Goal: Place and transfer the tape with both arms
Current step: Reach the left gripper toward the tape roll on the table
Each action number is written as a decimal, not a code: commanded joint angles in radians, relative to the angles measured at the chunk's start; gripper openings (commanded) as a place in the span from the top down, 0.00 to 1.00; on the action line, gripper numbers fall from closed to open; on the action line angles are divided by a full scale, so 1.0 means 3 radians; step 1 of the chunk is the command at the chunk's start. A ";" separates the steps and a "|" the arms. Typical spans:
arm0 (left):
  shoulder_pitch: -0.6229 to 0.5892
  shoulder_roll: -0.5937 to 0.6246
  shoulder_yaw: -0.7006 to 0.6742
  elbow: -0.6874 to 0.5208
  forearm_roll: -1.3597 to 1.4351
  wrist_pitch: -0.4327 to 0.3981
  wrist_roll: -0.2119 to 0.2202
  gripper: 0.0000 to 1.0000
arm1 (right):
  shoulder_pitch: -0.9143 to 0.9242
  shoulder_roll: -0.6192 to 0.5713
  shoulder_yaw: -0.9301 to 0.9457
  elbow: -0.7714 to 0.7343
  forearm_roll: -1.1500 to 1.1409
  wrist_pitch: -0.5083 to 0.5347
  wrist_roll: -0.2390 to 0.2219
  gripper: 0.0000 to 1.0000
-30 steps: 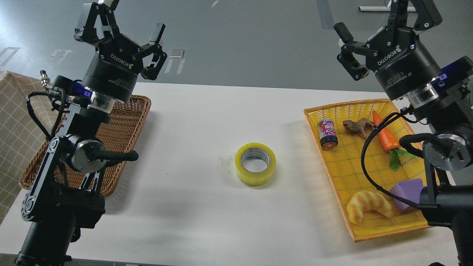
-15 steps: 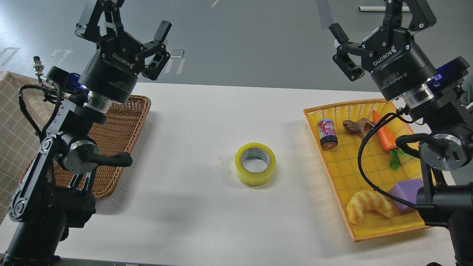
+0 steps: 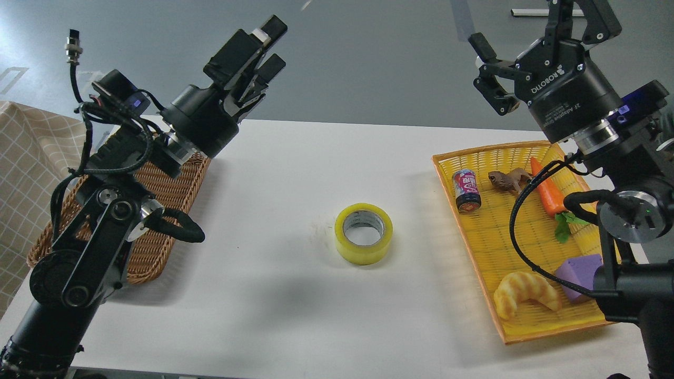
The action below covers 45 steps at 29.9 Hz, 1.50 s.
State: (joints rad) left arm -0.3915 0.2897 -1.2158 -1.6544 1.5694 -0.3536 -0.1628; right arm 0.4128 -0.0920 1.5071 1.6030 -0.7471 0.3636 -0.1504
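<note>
The tape (image 3: 368,251), a wide yellow translucent roll with a grey-white core, lies flat on the white table (image 3: 295,316), a little right of centre. My left gripper (image 3: 269,46) is raised over the table's far left, well above and left of the tape; its fingers point up and right, stand apart and hold nothing. My right gripper (image 3: 537,23) is raised at the far right above the yellow tray, open and empty, with one finger reaching past the top edge.
A brown wicker basket (image 3: 174,195) sits at the left under my left arm. A yellow tray (image 3: 474,152) at the right holds a can (image 3: 467,190), a brown toy animal (image 3: 508,180), a carrot (image 3: 547,192), a croissant (image 3: 524,300) and a purple block (image 3: 576,273). A checked cloth (image 3: 26,158) is at the far left.
My left arm has swung its gripper rightward and turned the wrist, so the fingers now point up-right. The right gripper shifted slightly left. The tape has not moved.
</note>
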 commanded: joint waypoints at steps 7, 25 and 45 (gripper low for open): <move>-0.0173 0.0108 0.0677 0.0110 0.1211 0.0054 -0.0096 0.02 | 0.0010 0.0005 0.0008 0.0117 0.0000 0.0000 0.0000 0.00; -0.0229 -0.0132 0.1414 0.0677 0.2041 0.0652 -0.0091 0.02 | 0.0020 0.0020 0.0008 0.0138 0.0000 0.0000 0.0000 0.00; -0.0459 -0.0393 0.1961 0.1705 0.2041 0.1025 -0.0091 0.02 | -0.0026 0.0015 0.0033 0.0133 0.0000 -0.0005 0.0000 0.00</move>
State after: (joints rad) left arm -0.5254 0.1818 -0.6432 -1.1699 2.1819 -0.0506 -0.1902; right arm 0.4059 -0.0860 1.5146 1.6443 -0.7470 0.3620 -0.1504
